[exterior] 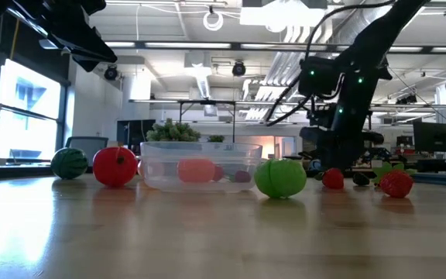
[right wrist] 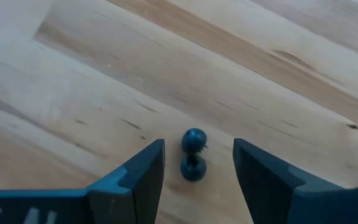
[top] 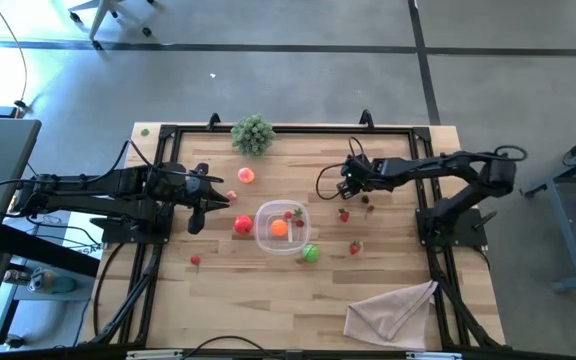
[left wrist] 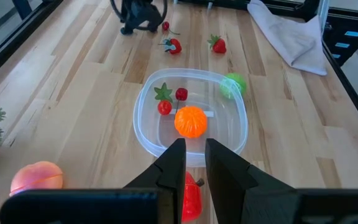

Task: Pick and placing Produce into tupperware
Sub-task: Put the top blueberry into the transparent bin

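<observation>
Dark blue berries (right wrist: 192, 155) sit between the right gripper's (right wrist: 194, 180) open, empty jaws.

orange (top: 279, 228) in tupperware (top: 266, 239), apple (top: 311, 253) beside it

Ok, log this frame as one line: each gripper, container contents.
left gripper: nearly closed, above red fruit | right gripper: open, straddling dark berries | tupperware: orange, small red pieces
</observation>
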{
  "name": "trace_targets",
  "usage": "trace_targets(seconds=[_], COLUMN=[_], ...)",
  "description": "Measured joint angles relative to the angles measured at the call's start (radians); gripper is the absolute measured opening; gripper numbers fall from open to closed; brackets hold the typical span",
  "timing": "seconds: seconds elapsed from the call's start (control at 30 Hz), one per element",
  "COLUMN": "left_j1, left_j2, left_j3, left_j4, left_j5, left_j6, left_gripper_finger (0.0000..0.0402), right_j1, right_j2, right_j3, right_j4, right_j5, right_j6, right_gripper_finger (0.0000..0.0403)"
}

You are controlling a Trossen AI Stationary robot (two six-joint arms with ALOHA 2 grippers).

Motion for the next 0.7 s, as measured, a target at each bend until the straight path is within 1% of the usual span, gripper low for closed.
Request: trace_targets(seconds=[0.17,0.3,0.7], left_j1=[0.0,0.0,0.0], left_j2=[0.0,0.0,0.0], left_j3=[0.0,0.0,0.0], left_j4=[0.0,0.0,0.0], left_j5=[0.0,0.0,0.0], left_j6=[0.0,0.0,0.0], left_gripper_finger=[0.0051,0.0051,0.0051], right_j1=[-0.004,-0.004,-0.003], right_j2=[0.048,0.073,0.071], right_j3=[0.0,0.004,0.003], right_j4=[0.06,0.077,0.075], right_j5=[-0.011,-0.015,-0.014], right_j6=[-0.002,0.0,0.034], right_gripper_finger=[0.0181,0.0181,0.018])
